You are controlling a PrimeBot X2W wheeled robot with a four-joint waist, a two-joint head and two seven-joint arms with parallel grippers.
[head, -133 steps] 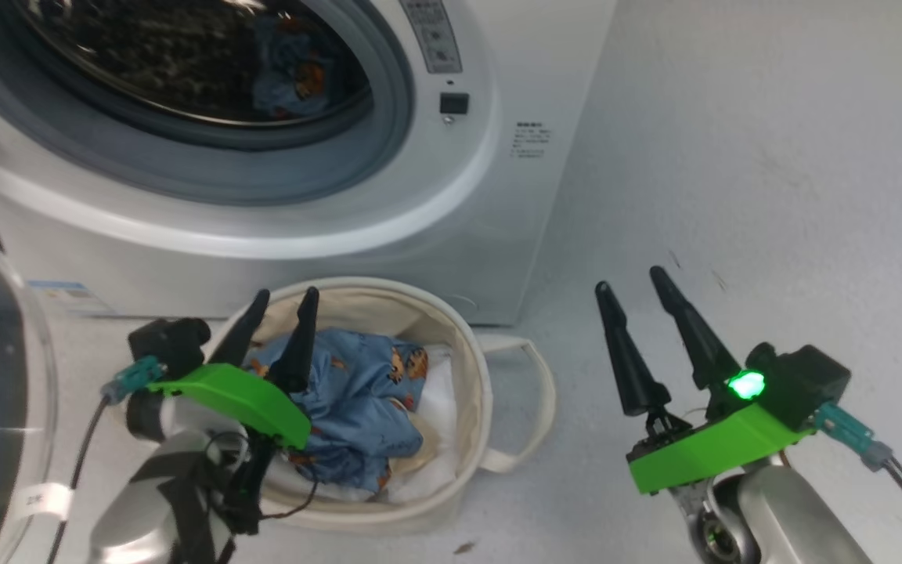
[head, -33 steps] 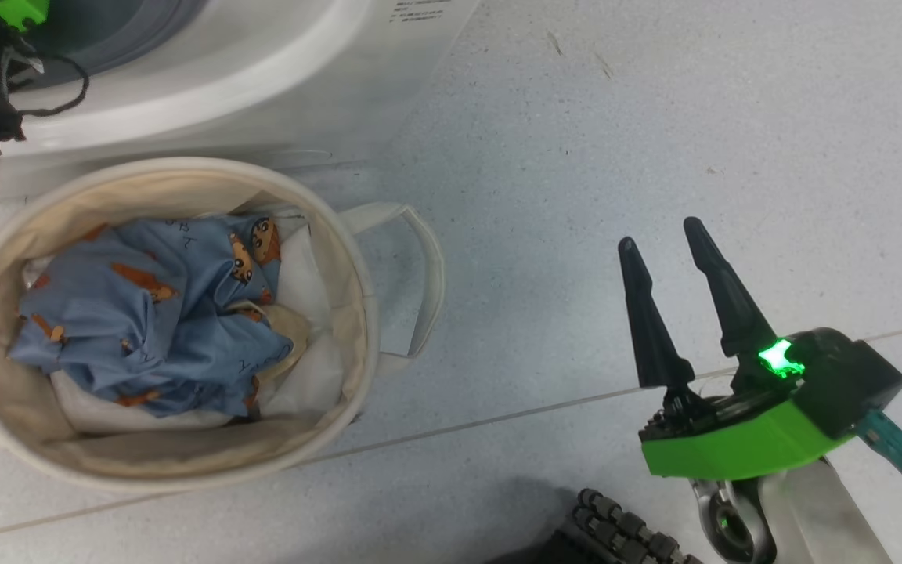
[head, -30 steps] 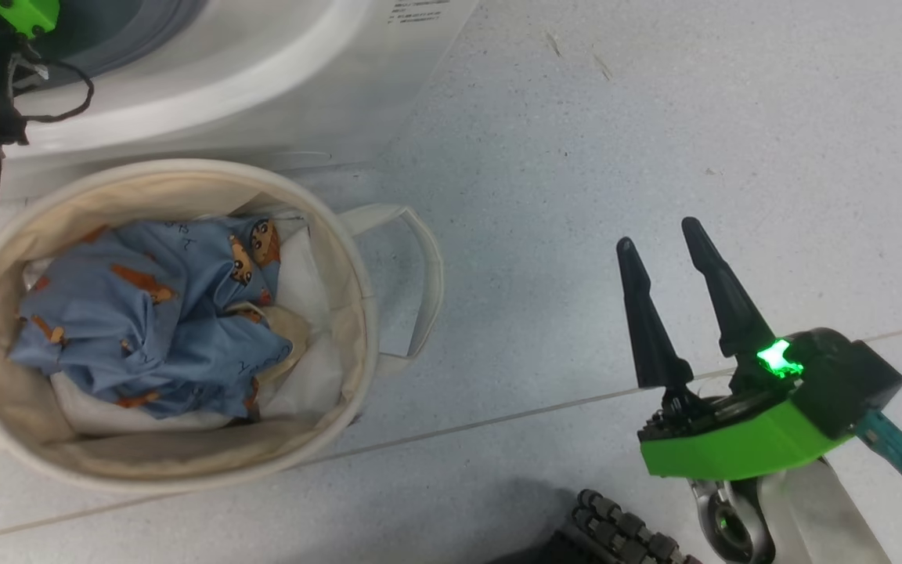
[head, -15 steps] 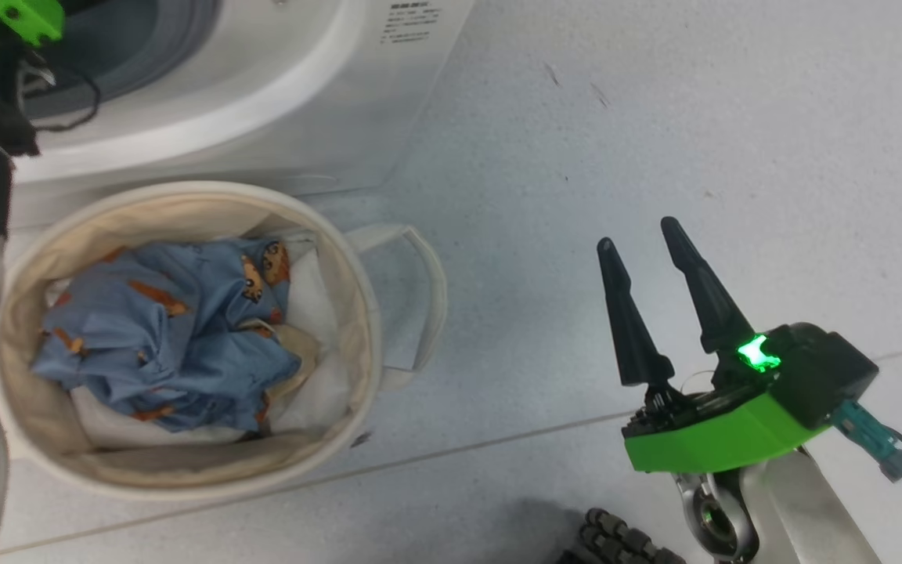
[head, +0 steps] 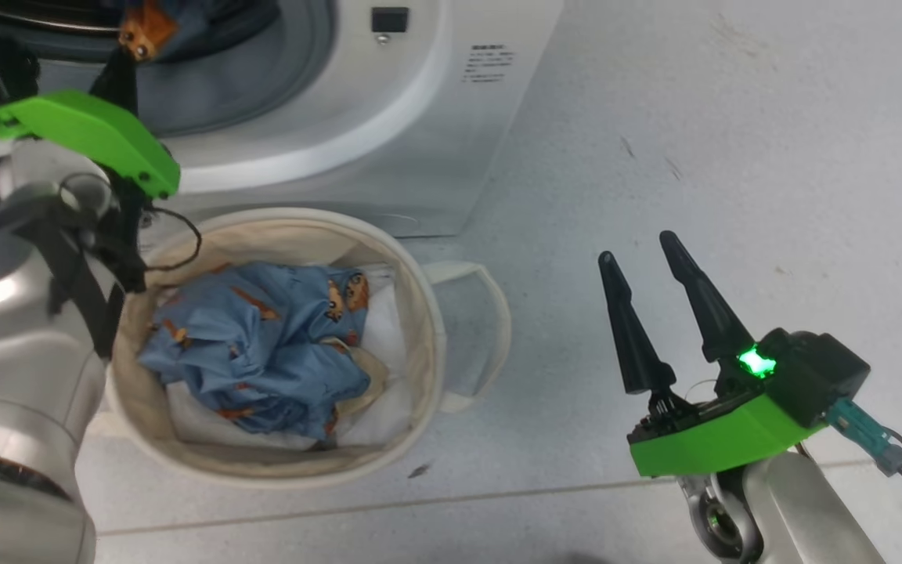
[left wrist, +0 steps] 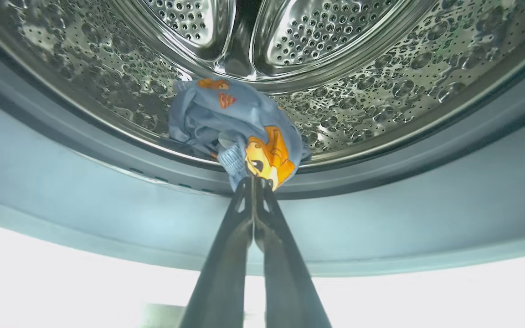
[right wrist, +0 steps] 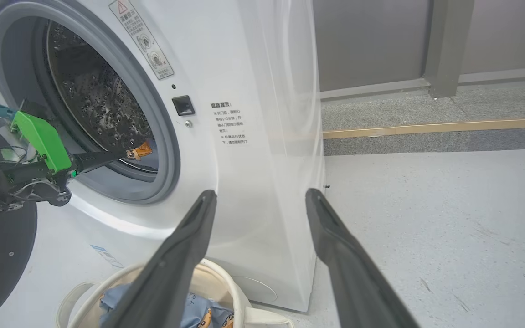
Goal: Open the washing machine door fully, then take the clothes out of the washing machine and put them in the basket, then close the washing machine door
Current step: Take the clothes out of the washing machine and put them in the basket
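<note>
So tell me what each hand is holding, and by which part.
Left hand is shut on the blue garment at the drum mouth, pinching its bunched near edge by the orange figure. Right hand holds nothing.

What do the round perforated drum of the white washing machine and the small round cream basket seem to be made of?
The round perforated drum looks like polished steel: mirror-bright, embossed, pierced with holes. The small round cream basket seems matte canvas or similar cloth: its soft wall curves unevenly, without shine.
</note>
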